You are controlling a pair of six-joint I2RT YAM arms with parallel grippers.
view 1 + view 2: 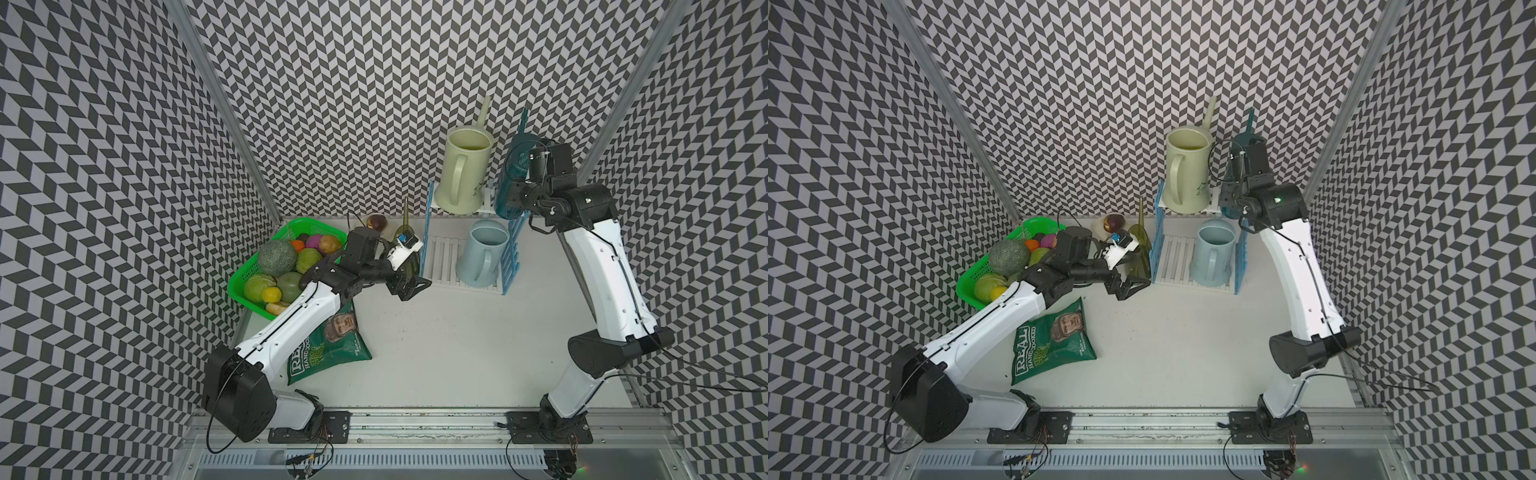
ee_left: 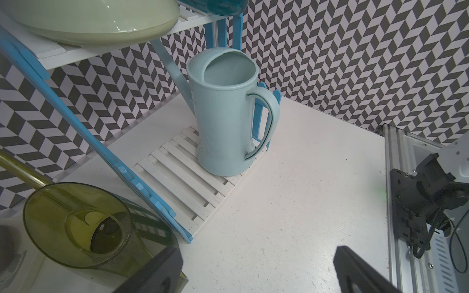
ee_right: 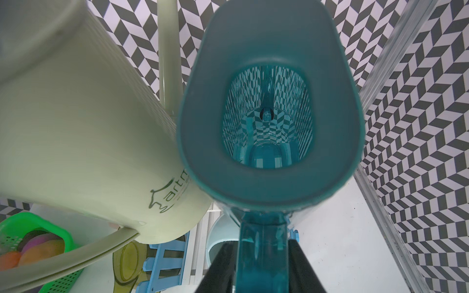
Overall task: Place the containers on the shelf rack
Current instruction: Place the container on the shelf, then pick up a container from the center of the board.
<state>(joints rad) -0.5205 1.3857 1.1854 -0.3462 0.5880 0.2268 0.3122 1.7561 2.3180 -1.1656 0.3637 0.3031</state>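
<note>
The shelf rack (image 1: 442,257) (image 2: 182,177) stands at the back of the table. A cream container (image 1: 461,174) (image 3: 76,114) sits on its upper tier, and a pale blue one (image 1: 482,253) (image 2: 223,126) on the lower slats. A little apart from the cream one at the upper tier's right end is the dark teal container (image 1: 509,178) (image 3: 269,101). My right gripper (image 3: 264,269) has its fingers close against both sides of the teal handle. The olive-green container (image 1: 404,230) (image 2: 76,220) stands on the table left of the rack. My left gripper (image 1: 411,270) (image 2: 256,274) is wide open beside it, one finger (image 2: 157,271) at its edge.
A green basket (image 1: 249,282) of fruit sits at the left, with a small dish (image 1: 376,222) holding a fruit behind my left wrist. A green chip bag (image 1: 328,349) lies under the left arm. Patterned walls close in behind the rack, and a metal rail (image 1: 415,419) runs along the front.
</note>
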